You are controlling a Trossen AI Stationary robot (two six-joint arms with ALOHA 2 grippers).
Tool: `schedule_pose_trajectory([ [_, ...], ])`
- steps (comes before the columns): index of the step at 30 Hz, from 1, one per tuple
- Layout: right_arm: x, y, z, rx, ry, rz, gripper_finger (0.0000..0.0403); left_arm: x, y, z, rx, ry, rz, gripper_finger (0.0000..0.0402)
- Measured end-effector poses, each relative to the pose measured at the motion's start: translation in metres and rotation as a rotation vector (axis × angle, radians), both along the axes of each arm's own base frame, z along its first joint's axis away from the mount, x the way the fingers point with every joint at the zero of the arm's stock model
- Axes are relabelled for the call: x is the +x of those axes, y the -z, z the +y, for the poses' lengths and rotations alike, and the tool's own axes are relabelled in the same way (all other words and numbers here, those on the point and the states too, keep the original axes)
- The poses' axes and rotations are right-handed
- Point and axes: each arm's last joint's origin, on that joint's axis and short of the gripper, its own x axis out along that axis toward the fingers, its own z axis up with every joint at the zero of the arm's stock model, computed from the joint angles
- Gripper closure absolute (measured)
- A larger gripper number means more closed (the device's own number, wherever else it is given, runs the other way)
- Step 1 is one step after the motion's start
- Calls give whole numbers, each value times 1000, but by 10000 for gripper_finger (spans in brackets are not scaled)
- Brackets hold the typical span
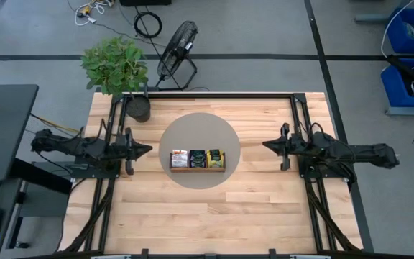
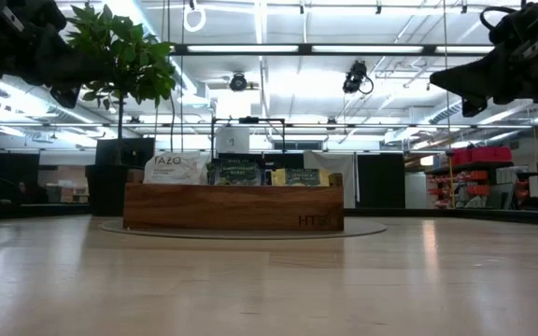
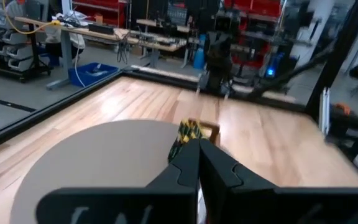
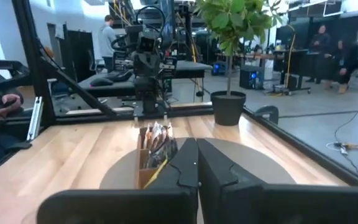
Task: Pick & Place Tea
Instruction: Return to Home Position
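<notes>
We see the left gripper point(image 1: 146, 150) well to the left of the wooden tray point(image 1: 197, 170), raised off the table point(image 1: 192, 216), its two fingers pressed together on nothing. The tea point(image 1: 205, 159) stands in the tray: orange-and-white sachets point(image 1: 179, 158) in its left compartment, dark navy sachets point(image 1: 196, 157) in the middle, yellow-green sachets point(image 1: 215, 157) at its right. Well to the right of the tray we find the right gripper point(image 1: 266, 146), likewise raised, fingers together and empty.

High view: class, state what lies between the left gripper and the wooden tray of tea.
Only bare table and part of the round grey mat lie between the left gripper and the wooden tray, as the high view shows.
</notes>
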Motion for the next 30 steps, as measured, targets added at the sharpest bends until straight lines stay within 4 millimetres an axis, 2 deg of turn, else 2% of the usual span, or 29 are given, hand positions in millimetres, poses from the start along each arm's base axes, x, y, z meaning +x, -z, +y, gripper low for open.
schedule_pose_trajectory([
  [4, -6, 5, 0, -2, 22, 39, 403, -3, 1, 1, 18, 2, 4, 390],
  [11, -8, 2, 0, -2, 9, 49, 403, -6, 0, 1, 72, 32, -11, 390],
  [18, -8, 2, 1, 1, -22, 47, 403, -4, -4, -3, 183, 153, -79, 390],
  [26, -8, 2, 1, -11, -27, 52, 403, 4, 23, -7, 253, 198, -24, 390],
  [30, -8, 3, 1, 6, -27, 51, 402, 5, 25, -7, 268, 211, -30, 390],
])
